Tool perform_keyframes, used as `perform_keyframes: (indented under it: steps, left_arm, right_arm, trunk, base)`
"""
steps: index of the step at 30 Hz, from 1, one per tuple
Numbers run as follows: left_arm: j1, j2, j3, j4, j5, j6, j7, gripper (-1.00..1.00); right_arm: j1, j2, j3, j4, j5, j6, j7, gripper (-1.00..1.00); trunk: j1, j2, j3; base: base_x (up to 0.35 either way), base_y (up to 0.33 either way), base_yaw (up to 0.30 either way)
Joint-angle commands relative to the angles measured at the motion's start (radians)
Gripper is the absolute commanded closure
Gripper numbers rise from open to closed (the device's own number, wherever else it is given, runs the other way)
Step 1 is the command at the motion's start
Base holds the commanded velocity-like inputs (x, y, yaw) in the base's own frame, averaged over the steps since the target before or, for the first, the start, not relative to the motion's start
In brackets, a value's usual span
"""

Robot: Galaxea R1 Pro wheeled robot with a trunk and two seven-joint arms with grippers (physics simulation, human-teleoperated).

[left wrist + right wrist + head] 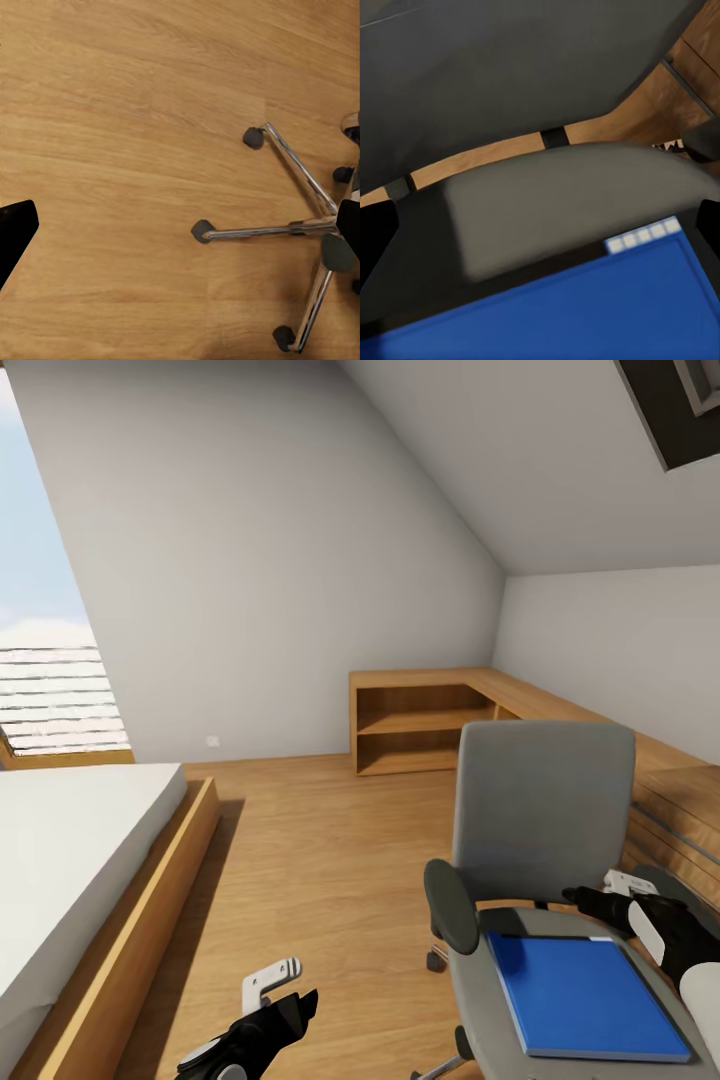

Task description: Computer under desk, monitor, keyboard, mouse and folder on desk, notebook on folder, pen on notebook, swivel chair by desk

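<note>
1. Head view: attic bedroom with sloped white ceiling, wooden floor (320, 860), low bed (80, 840) at left, built-in wooden shelving (420, 725) along far wall. Grey swivel chair (545, 810) at lower right, blue folder (585, 995) lying flat on its seat. Left tool (275, 990) low over bare floor, seemingly released and holding nothing. Right tool (610, 890) just behind folder near chair back; clenched or released, cannot tell.
2. Left wrist view: chair's chrome legs and casters (300, 225) on wooden planks.
3. Right wrist view: folder (585, 315) close below, seat rim and backrest (510, 75) beyond; dark finger (709, 232) at frame edge, gripping nothing.
4. Progress, judged: early. Folder not yet lifted; desk placement, notebook, pen, chair positioning apparently all remaining.
</note>
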Motion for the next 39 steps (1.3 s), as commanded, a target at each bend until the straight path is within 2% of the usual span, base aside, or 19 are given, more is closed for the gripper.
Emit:
perform_keyframes:
  steps: [1, 18, 25, 39]
  left_arm:
    - [0.000, 0.000, -0.001, -0.002, 0.011, 0.001, 0.010, -1.00]
    - [0.000, 0.001, 0.001, -0.008, 0.010, 0.001, 0.011, -1.00]
    - [0.000, 0.001, 0.001, -0.008, 0.010, 0.000, 0.011, -1.00]
    - [0.000, 0.001, 0.002, -0.007, 0.010, 0.000, 0.012, -1.00]
  right_arm:
    - [0.000, 0.000, -0.005, -0.001, -0.005, 0.006, 0.003, -1.00]
    - [0.000, -0.007, -0.003, 0.002, 0.000, 0.006, -0.018, -1.00]
    - [0.000, -0.007, -0.004, 0.002, 0.000, 0.005, -0.066, -1.00]
    - [0.000, -0.007, -0.005, 0.002, 0.000, 0.004, -0.073, -1.00]
  trunk:
    - [0.004, -0.008, -0.004]
    - [0.069, -0.127, -0.057]
    - [0.069, -0.127, -0.057]
    - [0.069, -0.127, -0.057]
  base:
    - [0.000, 0.000, 0.000]
    - [0.000, 0.000, 0.000]
    - [0.000, 0.000, 0.000]
    - [0.000, 0.000, 0.000]
